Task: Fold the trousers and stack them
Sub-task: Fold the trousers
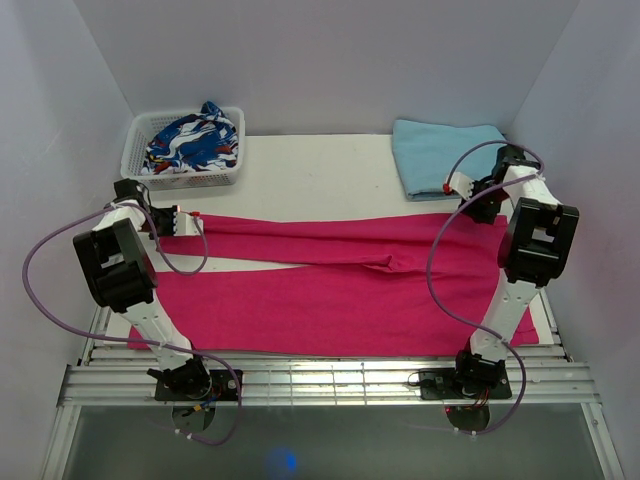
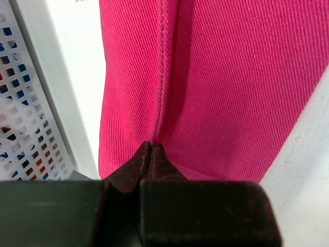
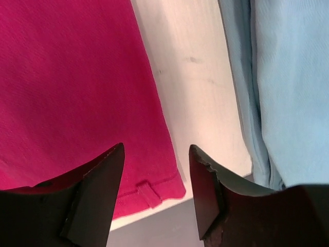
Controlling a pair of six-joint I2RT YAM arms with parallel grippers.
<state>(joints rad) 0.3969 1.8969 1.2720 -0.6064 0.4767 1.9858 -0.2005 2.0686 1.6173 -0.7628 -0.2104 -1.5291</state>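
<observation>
Now | left tool (image 2: 150, 148) pinched on trousers (image 2: 221, 77) | right tool (image 3: 157, 148) parted, holding nothing

Reads as a robotics lab cell. Shows pale walls (image 1: 330, 60) around a white bench (image 1: 320, 180), an aluminium rail frame (image 1: 330, 380) bearing left arm (image 1: 125, 270) and right arm (image 1: 520, 260), purple cables (image 1: 40, 290).

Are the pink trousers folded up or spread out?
Spread out: the trousers lie flat, both long legs stretched out side by side.
</observation>
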